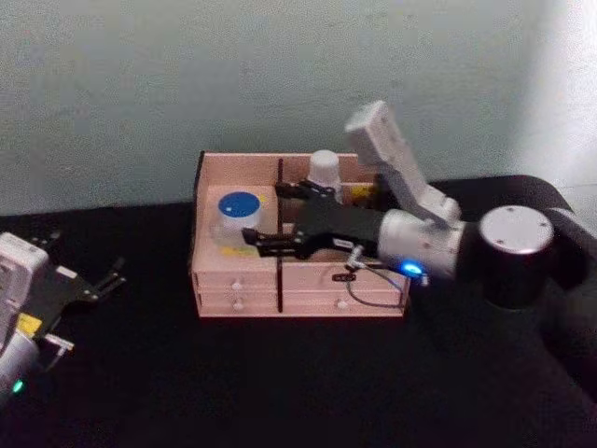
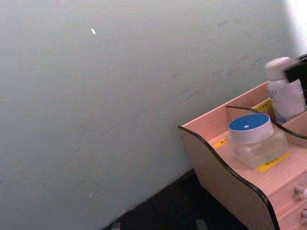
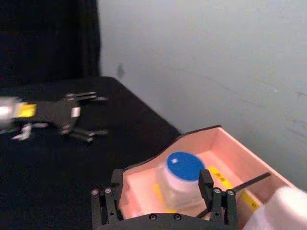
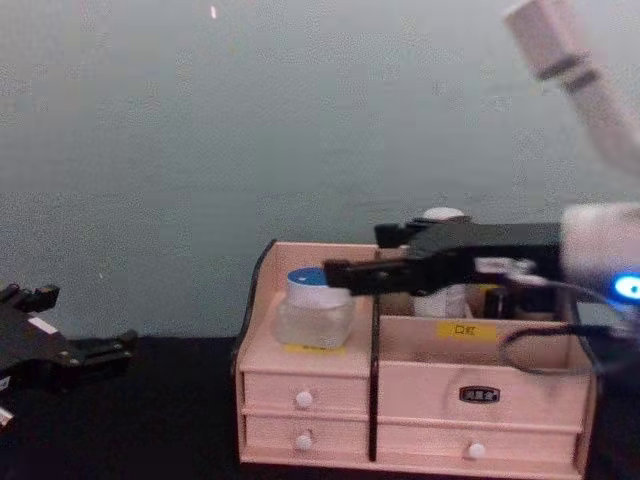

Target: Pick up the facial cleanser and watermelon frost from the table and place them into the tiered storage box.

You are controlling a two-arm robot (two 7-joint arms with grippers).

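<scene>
Two containers are seen inside the tiered storage box point(image 1: 238, 280), which stands at the back edge of the black worktop point(image 1: 280, 383): a clear jar with a blue lid point(image 1: 238, 217) in its left compartment, and a white bottle point(image 1: 325, 168) in the rear right one, partly hidden by the right arm. Three small drawers are counted across the front. The right gripper point(image 1: 264, 217) is held released over the box, its fingers point(image 3: 205, 181) spread beside the jar. The left gripper point(image 1: 110, 273) is kept spread near the worktop's left edge, partly cut off.

Jar point(image 1: 238, 217) in storage box point(image 1: 241, 280), left compartment
</scene>
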